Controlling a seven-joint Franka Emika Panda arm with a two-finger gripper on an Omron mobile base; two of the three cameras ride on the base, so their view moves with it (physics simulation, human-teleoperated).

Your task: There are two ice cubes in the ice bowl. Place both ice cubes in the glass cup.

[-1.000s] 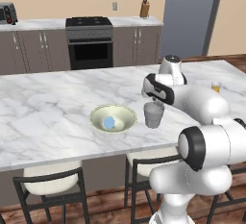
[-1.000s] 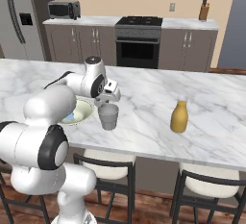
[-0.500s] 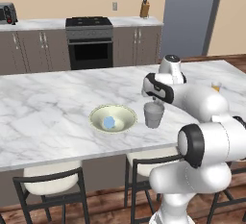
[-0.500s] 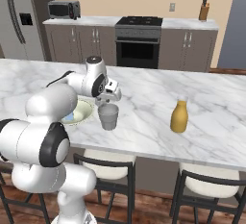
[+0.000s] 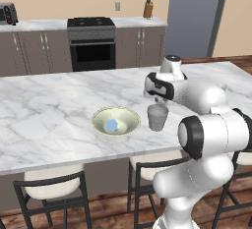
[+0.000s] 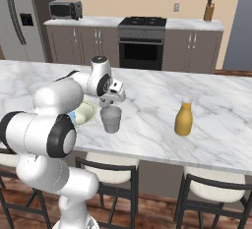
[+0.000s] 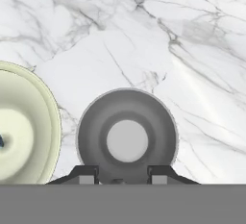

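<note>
The grey glass cup (image 5: 157, 118) (image 6: 110, 120) stands upright on the marble counter, just right of the cream-green ice bowl (image 5: 101, 117) (image 6: 87, 112). One pale-blue ice cube (image 5: 112, 124) lies in the middle of the bowl. My gripper (image 5: 156, 100) (image 6: 109, 102) hangs straight over the cup's mouth, fingers pointing down. In the hand view the cup (image 7: 127, 139) is seen from above, its bottom looks bare, and the bowl's rim (image 7: 29, 98) shows at the left. The fingertips (image 7: 89, 174) stand a moderate gap apart around my gripper's midpoint (image 7: 125, 176); whether a cube sits between them is hidden.
An orange bottle (image 6: 183, 118) with a pale cap stands on the counter well to the right of the cup. Stools (image 5: 49, 186) are tucked under the counter's near edge. A stove (image 5: 91, 41) and cabinets line the far wall.
</note>
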